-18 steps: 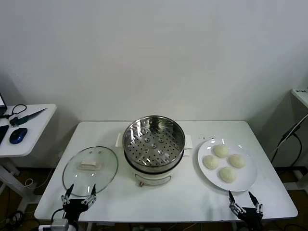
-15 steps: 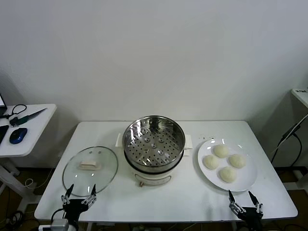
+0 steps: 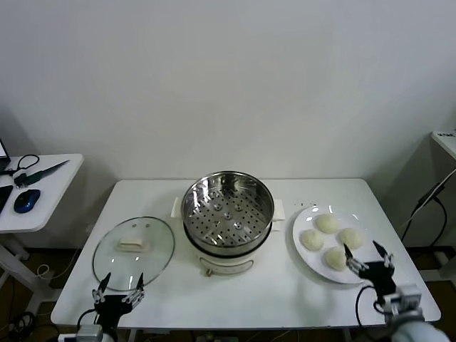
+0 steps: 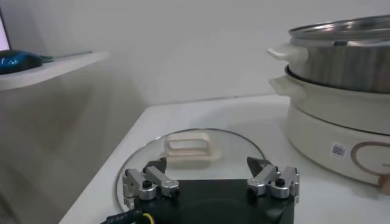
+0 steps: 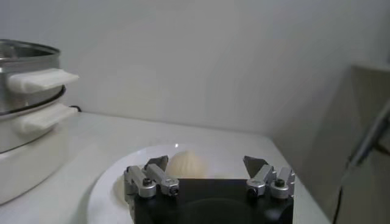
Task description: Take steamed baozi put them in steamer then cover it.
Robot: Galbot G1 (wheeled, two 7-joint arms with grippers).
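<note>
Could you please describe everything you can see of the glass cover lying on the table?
The cover is a round lid of clear glass with a thin metal rim and a cream rectangular loop handle at its centre. It lies flat on the white table, handle up, to the robot's left of the steamer and apart from it. The table shows through the glass. Nothing grips it: the left tool, open, sits just at its near edge.

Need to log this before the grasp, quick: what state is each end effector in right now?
Left end effector: open, empty, at the table's near edge by the cover.
Right end effector: open, empty, at the plate of steamed baozi.
</note>
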